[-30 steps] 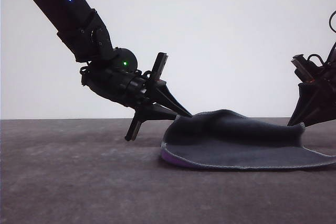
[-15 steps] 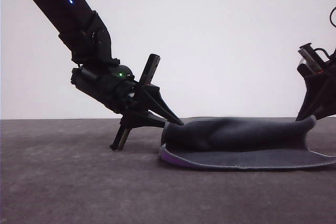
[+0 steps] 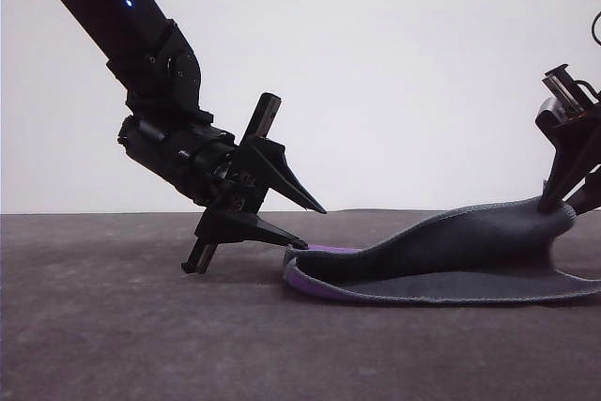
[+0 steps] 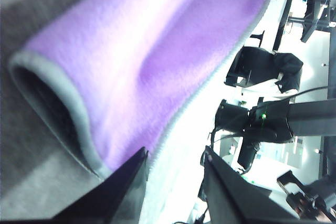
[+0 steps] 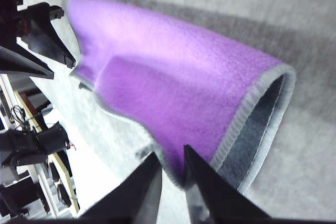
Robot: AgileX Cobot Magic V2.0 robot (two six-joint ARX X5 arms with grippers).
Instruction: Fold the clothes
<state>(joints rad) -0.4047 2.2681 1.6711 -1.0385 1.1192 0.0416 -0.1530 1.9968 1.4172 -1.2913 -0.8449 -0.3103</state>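
Observation:
The clothes are one small cloth (image 3: 451,243), dark grey on top and purple along its left edge, folded over on the table. Its left end lies flat, and its right end is lifted. My left gripper (image 3: 315,227) is open just left of the cloth's left edge, with nothing between its fingers. In the left wrist view the purple face (image 4: 152,51) lies ahead of the left gripper (image 4: 173,182). My right gripper (image 3: 556,206) is shut on the cloth's raised right corner. The right wrist view shows the right gripper (image 5: 173,182) pinching the stitched edge (image 5: 247,108) of the cloth.
The dark grey table (image 3: 141,326) stretches to the left and in front of the cloth. A plain white wall (image 3: 394,63) stands behind. The left arm (image 3: 141,35) slants down from the upper left.
My left gripper has lowered, opened and let go of the cloth's left corner, which has dropped flat onto the table. The right gripper has kept its corner and risen slightly.

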